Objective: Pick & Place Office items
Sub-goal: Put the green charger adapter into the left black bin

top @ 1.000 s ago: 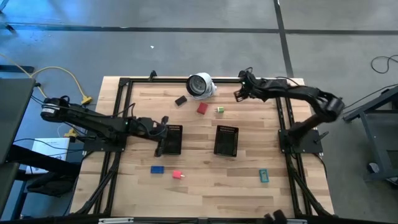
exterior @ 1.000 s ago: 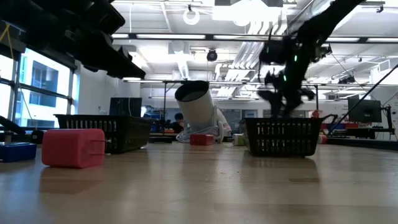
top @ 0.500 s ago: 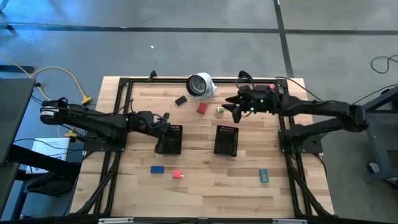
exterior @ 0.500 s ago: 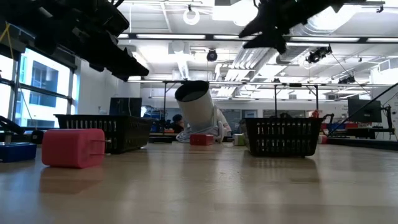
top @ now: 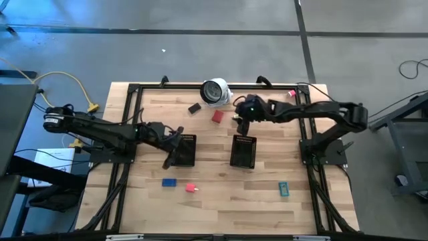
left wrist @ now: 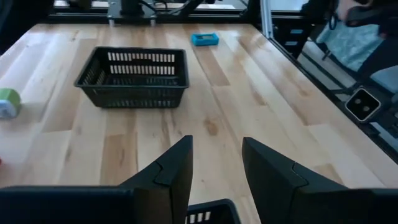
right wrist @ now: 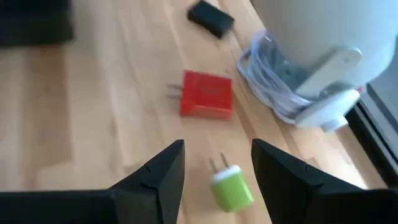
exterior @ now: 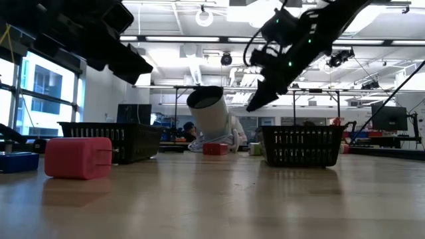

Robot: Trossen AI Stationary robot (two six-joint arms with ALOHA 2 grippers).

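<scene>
Reaching in from the table's left edge, the left gripper (top: 175, 145) hung over the near-left corner of the left tray (top: 184, 150), its two fingers (left wrist: 175, 173) parted with nothing between them. Below that tray, toward the front of the table, lay a blue piece (top: 168, 181) and just beside it a pink piece (top: 190, 188), which stood large in the foreground of the low view (exterior: 78, 157). Farther back, a dark brown piece (top: 194, 108) sat near the white round object (top: 215, 92) at the table's rear edge, with its coiled white cord beside it (right wrist: 273, 93). A red piece (top: 217, 116) with two metal prongs lay just in front of that object. Next to it was a green piece (right wrist: 231, 187), also pronged, lying directly beneath the right gripper (top: 239, 122), whose jaws stood apart on either side of it and empty, above the wood and not touching it. In front of the gripper sat the right tray (top: 243, 151), empty as far as could be seen. A teal piece (top: 283, 189) lay well apart from everything else near the front right of the table (top: 221, 207). The right arm stretched in from the middle of the table's right side.
</scene>
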